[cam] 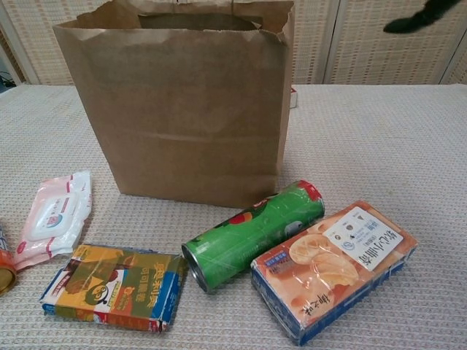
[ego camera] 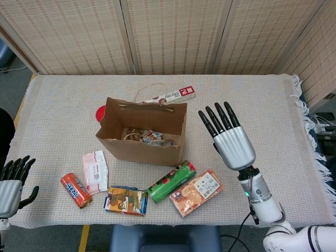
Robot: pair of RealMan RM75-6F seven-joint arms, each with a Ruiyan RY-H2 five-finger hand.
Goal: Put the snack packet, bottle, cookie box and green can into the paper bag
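Cookie box (ego camera: 196, 192) lies flat on the table in front of the paper bag (ego camera: 142, 149), touching the green can (ego camera: 170, 182) on its left, both with long axes slanting up toward the right. Right hand (ego camera: 231, 138) hovers empty with fingers spread, up and to the right of the box and far nearer than the left hand (ego camera: 11, 184), which waits open at the table's left edge.
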